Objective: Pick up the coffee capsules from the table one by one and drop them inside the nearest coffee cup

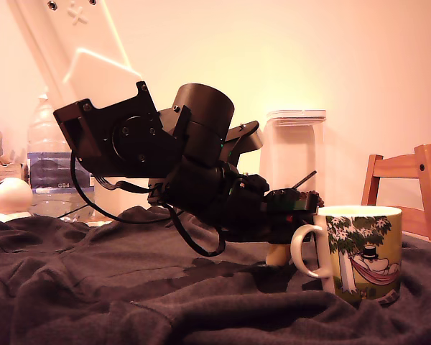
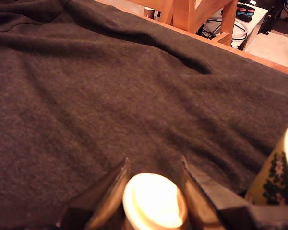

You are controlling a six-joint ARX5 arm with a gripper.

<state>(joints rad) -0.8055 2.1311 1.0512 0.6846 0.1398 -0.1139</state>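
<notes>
In the exterior view, from its left, the arm reaches low over the cloth-draped counter (image 1: 93, 287), and its gripper (image 1: 287, 230) sits just left of the coffee cup (image 1: 363, 251), beside the handle. A coffee capsule (image 2: 153, 201) stands between the fingers (image 2: 108, 194), which close on its sides. It seems barely off the cloth. I judge this capsule grasped but not yet dropped; whether the cup already holds others is hidden.
</notes>
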